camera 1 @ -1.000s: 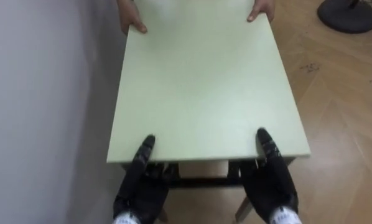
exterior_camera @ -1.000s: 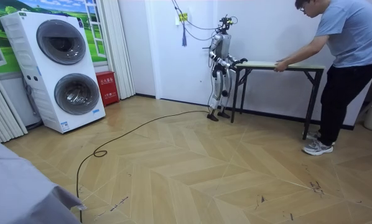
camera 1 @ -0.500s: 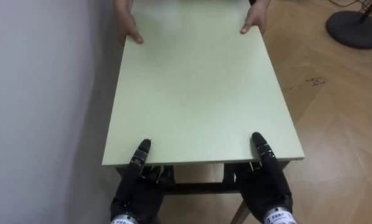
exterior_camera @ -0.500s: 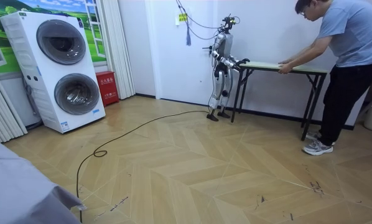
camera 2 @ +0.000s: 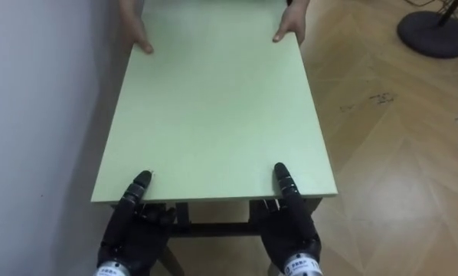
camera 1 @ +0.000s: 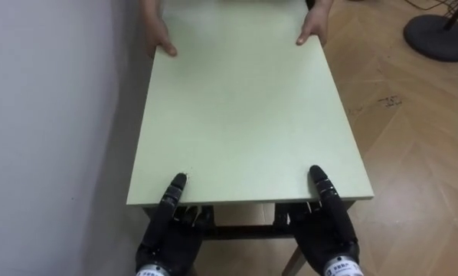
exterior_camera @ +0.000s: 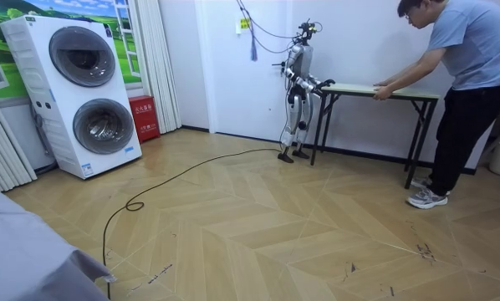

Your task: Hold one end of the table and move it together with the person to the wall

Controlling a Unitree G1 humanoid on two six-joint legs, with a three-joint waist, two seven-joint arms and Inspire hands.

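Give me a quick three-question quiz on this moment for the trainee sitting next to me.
1. True or false: the table stands out in the middle of the room.
2. Where does the person hold the table? A) by the two long sides B) by a leg C) not at all
3. Fill in: the robot's left hand and right hand clasp the table's ___ end, thumbs on top.
Key: 1 false, a wall runs along the table's left side. 2 A. 3 near.
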